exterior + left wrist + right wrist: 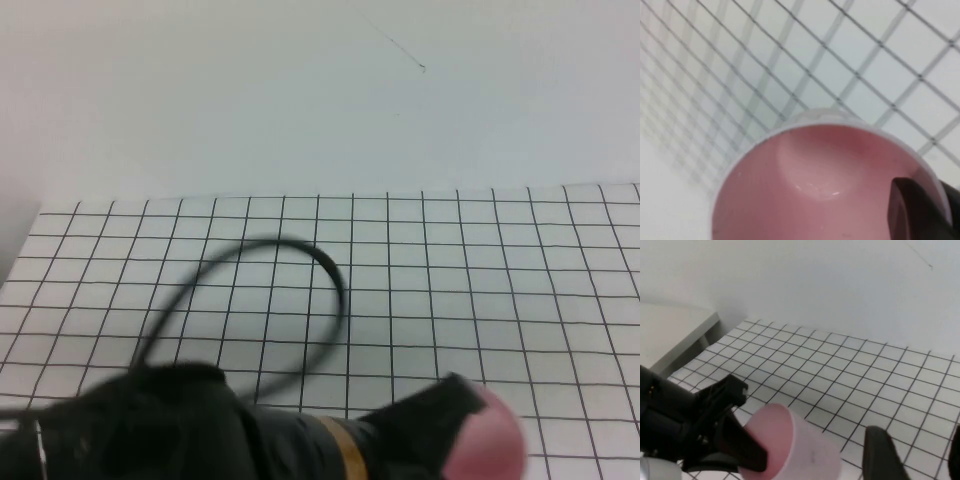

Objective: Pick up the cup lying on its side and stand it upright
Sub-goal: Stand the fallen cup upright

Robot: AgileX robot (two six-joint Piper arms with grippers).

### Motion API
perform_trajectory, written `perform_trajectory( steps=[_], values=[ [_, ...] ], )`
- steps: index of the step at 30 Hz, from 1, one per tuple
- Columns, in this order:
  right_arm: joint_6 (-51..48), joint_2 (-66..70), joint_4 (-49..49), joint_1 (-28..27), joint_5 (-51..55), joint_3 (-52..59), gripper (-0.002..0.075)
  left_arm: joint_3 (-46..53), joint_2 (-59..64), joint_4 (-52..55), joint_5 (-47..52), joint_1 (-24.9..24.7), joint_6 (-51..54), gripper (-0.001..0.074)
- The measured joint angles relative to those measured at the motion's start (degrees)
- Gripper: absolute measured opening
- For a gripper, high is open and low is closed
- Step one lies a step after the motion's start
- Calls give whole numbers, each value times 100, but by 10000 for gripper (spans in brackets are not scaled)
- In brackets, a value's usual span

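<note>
The pale pink cup [487, 442] is at the near edge of the high view, held by my left gripper [450, 405]. In the left wrist view one black finger [910, 210] is inside the pink mouth of the cup [815, 190] and the other is outside its wall, so the left gripper [935, 192] is shut on the rim. In the right wrist view the cup [795, 445] is tilted, mouth towards the left gripper [740, 425], and seems lifted off the mat. My right gripper [917, 460] is open and empty, just beside the cup.
A white mat with a black grid [450, 270] covers the table, with a plain white wall [300, 90] behind it. A black cable [300, 250] loops up from my left arm. A grey ledge [670, 335] borders the mat's far left side.
</note>
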Motion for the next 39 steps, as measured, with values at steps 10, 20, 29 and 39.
perform_trajectory(
  steps=[10, 20, 29, 39],
  values=[
    [-495, 427, 525, 334, 743, 0, 351, 0, 317, 1595, -653, -892, -129, 1],
    [-726, 1511, 243, 853, 1081, -9, 354, 0, 581, 1646, -653, -953, -613, 1],
    [-765, 2475, -201, 1371, 897, -52, 356, 0, 581, 1646, -653, -953, -1184, 1],
    [-1091, 3188, -202, 1750, 902, -530, 355, 0, 581, 1646, -592, -942, -1574, 1]
  ],
)
